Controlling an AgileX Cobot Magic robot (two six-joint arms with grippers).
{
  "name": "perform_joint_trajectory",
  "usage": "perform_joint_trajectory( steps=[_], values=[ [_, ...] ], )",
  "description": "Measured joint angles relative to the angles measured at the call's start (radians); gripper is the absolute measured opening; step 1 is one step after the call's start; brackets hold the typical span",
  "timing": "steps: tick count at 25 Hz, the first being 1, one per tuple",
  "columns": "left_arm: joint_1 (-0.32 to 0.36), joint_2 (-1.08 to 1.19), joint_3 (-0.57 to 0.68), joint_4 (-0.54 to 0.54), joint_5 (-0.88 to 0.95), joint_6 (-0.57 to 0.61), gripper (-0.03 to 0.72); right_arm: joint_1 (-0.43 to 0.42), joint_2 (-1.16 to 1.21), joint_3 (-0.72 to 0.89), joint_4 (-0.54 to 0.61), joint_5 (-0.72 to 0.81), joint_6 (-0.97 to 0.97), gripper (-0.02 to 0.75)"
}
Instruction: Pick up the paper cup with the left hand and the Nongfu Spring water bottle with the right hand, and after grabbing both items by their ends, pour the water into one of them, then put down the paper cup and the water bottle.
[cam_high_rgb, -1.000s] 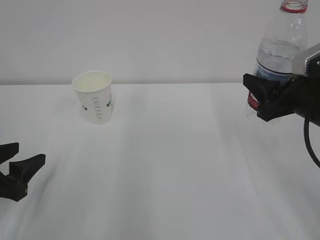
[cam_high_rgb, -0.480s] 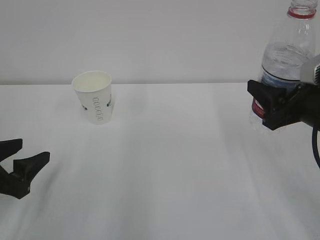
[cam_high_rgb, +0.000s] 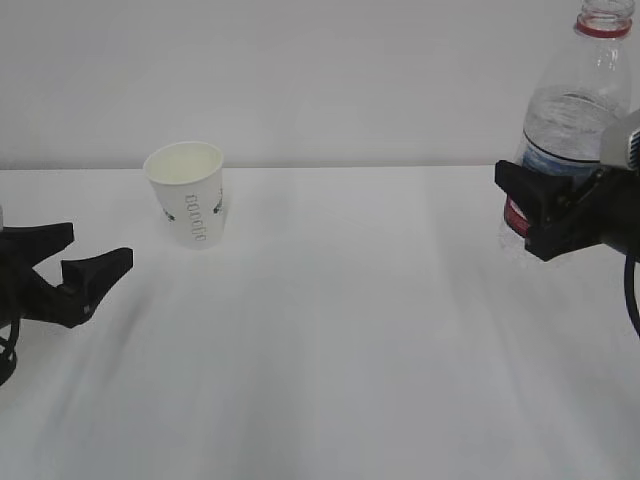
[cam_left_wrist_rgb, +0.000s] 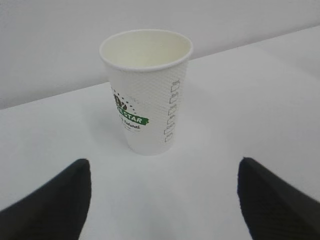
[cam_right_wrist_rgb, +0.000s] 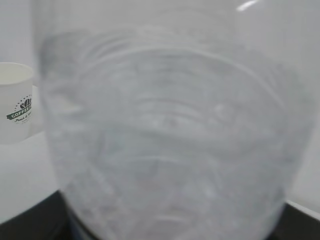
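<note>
Bare white table (cam_high_rgb: 330, 330) around paper cup (cam_high_rgb: 186, 193)

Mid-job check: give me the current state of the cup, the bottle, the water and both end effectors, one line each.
Paper cup: upright on the table, empty, not held.
Water bottle: upright, capless, lifted off the table, gripped at its lower part.
Water: inside the bottle, none poured.
Left end effector: open, short of the cup, holding nothing.
Right end effector: closed on the bottle.
</note>
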Motion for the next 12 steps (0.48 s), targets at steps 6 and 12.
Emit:
perform_joint_trajectory(
  steps=[6, 12],
  values=[
    [0.0, 0.074, -0.07, 0.002, 0.0, -0.028, 0.691, 0.0, 0.0, 0.0, 0.0, 0.0, 0.0, 0.461],
    [0.0, 0.159, -0.146, 0.012, 0.0, -0.03, 0.691, 0.0, 0.0, 0.0, 0.0, 0.0, 0.0, 0.461]
  ],
)
